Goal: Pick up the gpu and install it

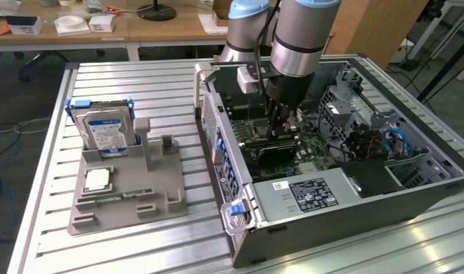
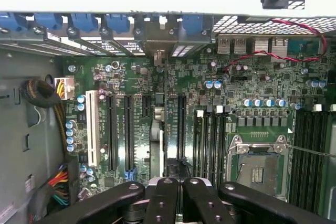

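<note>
The open computer case (image 1: 354,194) lies on the desk (image 1: 140,251) with the motherboard (image 2: 252,93) inside; the tool (image 2: 176,182) is down in it, shut just above the gpu (image 2: 169,129), which stands on edge over a slot; the grey tray (image 1: 125,200) holds a hard drive (image 1: 102,132) and a memory stick (image 1: 113,198).

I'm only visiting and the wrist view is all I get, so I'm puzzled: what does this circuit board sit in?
Observer: An open computer case, lying on its side on a slatted metal table.
Operator: Is anything else out there?
Observer: A hard drive with blue rails stands upright in a grey holder, to the exterior view's left of the case.
Operator: What carries this camera?
Observer: An arm reaching down into the case from above, its gripper shut just over the gpu.
</note>
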